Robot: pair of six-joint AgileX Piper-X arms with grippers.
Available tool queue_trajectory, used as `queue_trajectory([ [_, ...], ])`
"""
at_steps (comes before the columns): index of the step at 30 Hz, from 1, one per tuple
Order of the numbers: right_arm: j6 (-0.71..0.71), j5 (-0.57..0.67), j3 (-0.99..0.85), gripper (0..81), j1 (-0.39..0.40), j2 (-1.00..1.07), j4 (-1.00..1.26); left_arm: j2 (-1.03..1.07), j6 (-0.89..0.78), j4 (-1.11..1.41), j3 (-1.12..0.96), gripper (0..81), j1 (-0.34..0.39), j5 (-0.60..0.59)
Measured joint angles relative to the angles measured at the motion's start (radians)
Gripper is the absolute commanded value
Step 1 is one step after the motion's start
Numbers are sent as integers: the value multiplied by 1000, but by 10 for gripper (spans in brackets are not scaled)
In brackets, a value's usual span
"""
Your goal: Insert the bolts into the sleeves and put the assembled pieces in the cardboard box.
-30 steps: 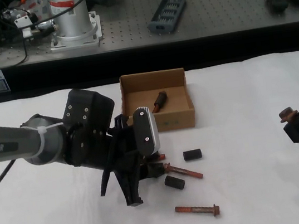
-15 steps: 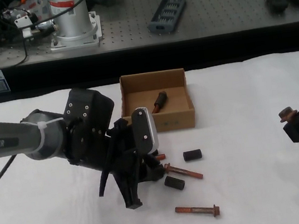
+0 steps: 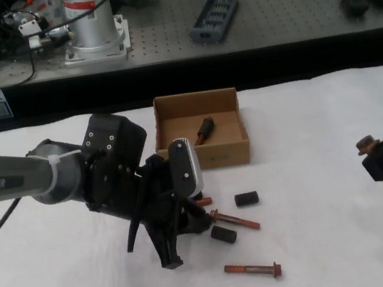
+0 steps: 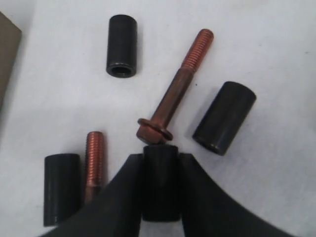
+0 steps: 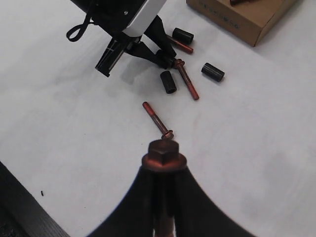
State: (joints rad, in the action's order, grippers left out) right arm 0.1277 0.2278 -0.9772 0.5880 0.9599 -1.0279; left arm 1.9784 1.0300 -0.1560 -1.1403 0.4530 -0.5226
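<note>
The black sleeve [image 4: 160, 190] looks like a short, hard metal tube, smooth and round, so I think it can slip or roll if it is pinched loosely; the best place to hold it is across its round sides, with the hole end left free; the left gripper [image 4: 160, 160] is clenched on it just like that, down by the white cloth [image 4: 276, 59]; a loose bolt [image 4: 173, 94] lies with its head right at the sleeve's end, touching or nearly so; a spare sleeve [image 4: 224, 117] lies just beside that bolt; the right gripper [image 5: 163, 173], well apart, squeezes a second bolt [image 5: 164, 157] just under its head; that bolt looks stiff and a bit heavy for its size; the cardboard box [image 3: 225, 154] sits farther back with one finished piece [image 3: 204, 128] inside.
</note>
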Motion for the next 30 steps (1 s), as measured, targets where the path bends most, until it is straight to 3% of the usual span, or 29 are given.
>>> queue_trajectory([
  [3, 0, 0, 0, 27, 0, 0, 0, 0, 0, -14, -13, 3, 0, 22],
  [16, 0, 0, 0, 27, 0, 0, 0, -94, -45, -162, -36, 6, 2, 165],
  [25, 0, 0, 0, 27, 0, 0, 0, -286, -48, -414, -36, 6, 0, 169],
  [30, -2, 0, 0, 27, 0, 0, 32, -395, -179, -509, -36, 6, 0, 149],
])
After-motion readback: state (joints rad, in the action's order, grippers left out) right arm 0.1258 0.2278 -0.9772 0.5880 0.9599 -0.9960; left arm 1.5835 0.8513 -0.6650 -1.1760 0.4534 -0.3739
